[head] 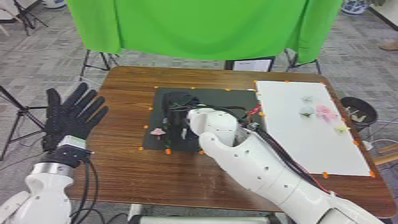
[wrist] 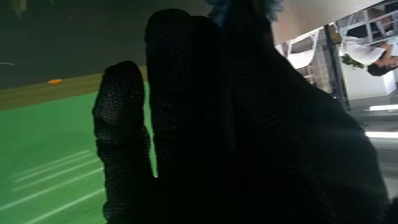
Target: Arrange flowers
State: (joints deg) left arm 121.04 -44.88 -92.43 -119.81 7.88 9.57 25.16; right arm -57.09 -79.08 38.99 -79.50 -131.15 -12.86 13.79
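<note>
The right robot hand (head: pixel 178 101) is over the black mat (head: pixel 233 96); I cannot tell if it is open or gripping, though bluish petals (wrist: pixel 274 6) are right by it. A pink flower (head: pixel 158 131) lies on the mat, others (head: pixel 325 114) on the white board (head: pixel 293 150). The left robot hand (head: pixel 69 115) is open beside the tabletop (head: pixel 133 175).

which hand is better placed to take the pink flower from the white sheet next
Likely the right hand: it is nearer the white sheet; the left hand is by the left edge of the table.
</note>
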